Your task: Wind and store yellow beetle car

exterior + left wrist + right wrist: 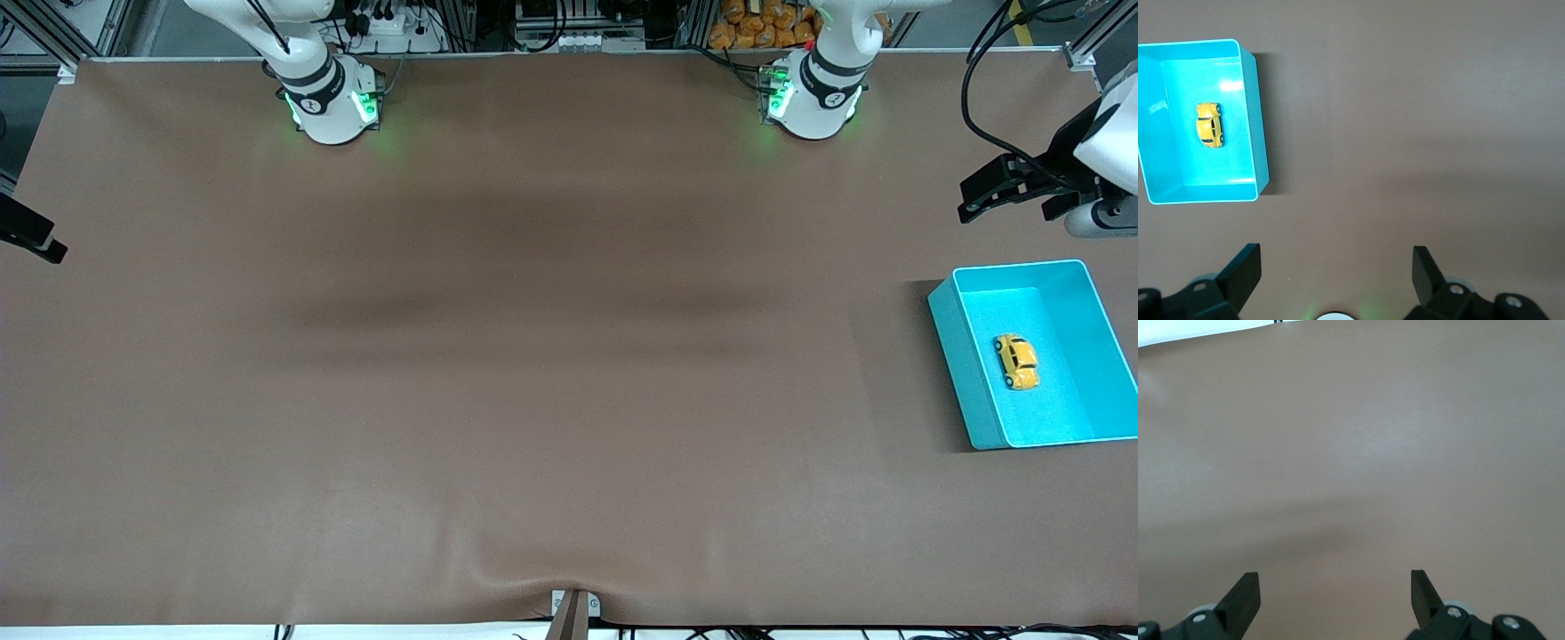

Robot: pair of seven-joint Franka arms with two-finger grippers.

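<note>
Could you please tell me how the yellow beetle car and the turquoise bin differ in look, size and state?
The yellow beetle car is tiny, rounded and orange-yellow with dark windows; the turquoise bin is far larger, box-shaped and plain turquoise. The car lies inside on the bin's floor, apart from its walls; the bin stands on the brown table at the left arm's end. Neither is touched by a gripper.

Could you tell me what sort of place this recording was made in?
Most likely a robotics lab. A brown-covered table carries two arm bases lit green, with aluminium framing and cables along its edge. The left gripper and right gripper are open, and the yellow beetle car lies in a turquoise bin.
</note>
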